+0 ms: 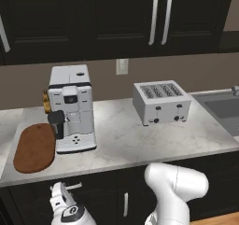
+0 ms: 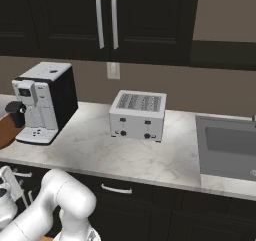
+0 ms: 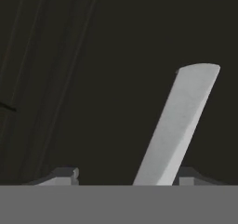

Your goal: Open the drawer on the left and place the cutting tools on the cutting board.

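Note:
Below the counter at the left, the black drawer (image 1: 100, 178) is closed. My gripper (image 1: 63, 192) is at its short silver bar handle (image 1: 74, 186). In the hand view the handle (image 3: 181, 121) runs slantwise across the black drawer front (image 3: 93, 79). The gripper (image 3: 130, 176) is open, with the bar passing between its fingertips (image 3: 69, 174), closer to the right one. The oval reddish-brown cutting board (image 1: 35, 147) lies on the counter left of the coffee machine; a sliver of the board (image 2: 4, 130) shows in the right base view. The cutting tools are hidden.
A white coffee machine (image 1: 72, 107) stands beside the board, with a toaster (image 1: 161, 102) mid-counter and a sink (image 1: 226, 107) at the right. Another drawer handle (image 2: 117, 189) is under the toaster. A cabinet door with a vertical handle (image 1: 126, 204) is beside my arm.

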Tool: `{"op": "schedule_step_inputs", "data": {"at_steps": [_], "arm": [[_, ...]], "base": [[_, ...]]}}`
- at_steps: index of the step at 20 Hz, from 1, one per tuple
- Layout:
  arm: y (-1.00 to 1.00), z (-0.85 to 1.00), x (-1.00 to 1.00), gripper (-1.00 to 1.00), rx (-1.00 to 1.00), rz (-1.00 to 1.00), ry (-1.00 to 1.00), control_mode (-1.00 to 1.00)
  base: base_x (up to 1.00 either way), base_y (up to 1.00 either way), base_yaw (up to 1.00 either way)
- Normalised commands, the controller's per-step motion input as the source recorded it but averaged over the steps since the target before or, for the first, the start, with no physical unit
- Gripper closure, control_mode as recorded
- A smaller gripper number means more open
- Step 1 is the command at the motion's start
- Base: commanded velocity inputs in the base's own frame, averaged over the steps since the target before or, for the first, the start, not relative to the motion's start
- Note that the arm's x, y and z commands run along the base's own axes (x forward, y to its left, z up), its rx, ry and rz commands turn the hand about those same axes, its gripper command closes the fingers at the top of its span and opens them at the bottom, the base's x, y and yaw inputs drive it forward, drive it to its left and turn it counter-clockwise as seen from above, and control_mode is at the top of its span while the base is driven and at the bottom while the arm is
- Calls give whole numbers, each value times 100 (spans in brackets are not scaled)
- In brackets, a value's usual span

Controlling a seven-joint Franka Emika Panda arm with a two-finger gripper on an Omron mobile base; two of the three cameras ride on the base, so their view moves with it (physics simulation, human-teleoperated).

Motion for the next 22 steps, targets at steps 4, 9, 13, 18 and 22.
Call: {"op": "schedule_step_inputs", "data": {"at_steps": [4,9,13,18,22], "arm": [[0,0,-15,100,0,0,0,-100],[0,0,-93,100,0,0,-8,-100],[0,-2,-100,100,0,0,-15,-100],[0,-3,-100,100,0,0,-14,-100],[0,-6,-100,100,0,0,-4,-100]], "base": [[0,0,0],[0,0,0],[0,0,0],[0,0,0],[0,0,0]]}}
